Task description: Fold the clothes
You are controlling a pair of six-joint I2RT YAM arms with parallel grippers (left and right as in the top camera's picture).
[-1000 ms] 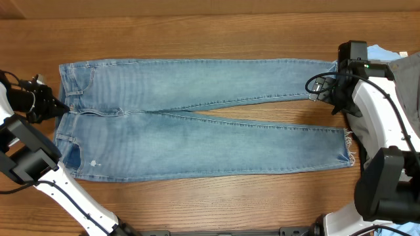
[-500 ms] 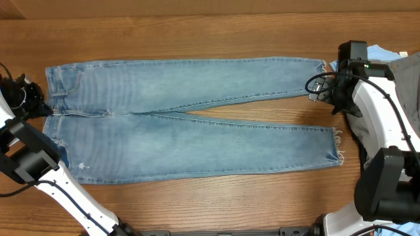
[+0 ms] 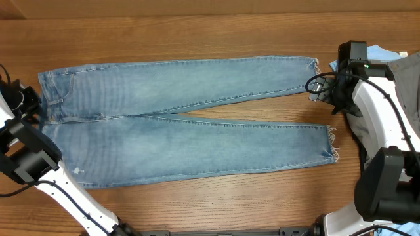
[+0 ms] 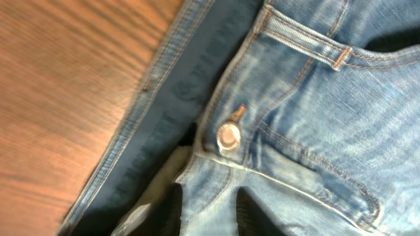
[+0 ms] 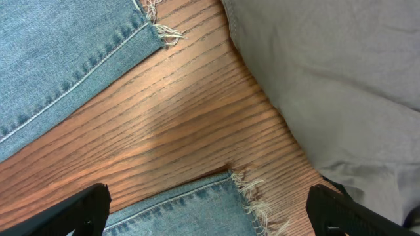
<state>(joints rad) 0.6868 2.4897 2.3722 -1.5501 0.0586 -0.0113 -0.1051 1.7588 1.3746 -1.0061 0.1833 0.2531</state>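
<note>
Sliding left across the surface (image 3: 197,33), the jeans (image 3: 197,144) now lie with their waistband close to the left edge. Both frayed hems have drawn away from the right gripper (image 3: 321,90), which has not moved. The left gripper (image 4: 210,213) is opening its jaws, letting go of the waistband beside the metal button (image 4: 228,136), so the pull likely came from there. The right jaws stand spread wide, grasping nothing, over bare wood between the hems. That tug probably straightened the legs; no fold is made yet. Counted: one pair of jeans, two legs running rightward, one far and one near, two hems, one button. One grey garment (image 3: 410,72) and one bright-blue garment (image 3: 380,51) lie at the far right.
</note>
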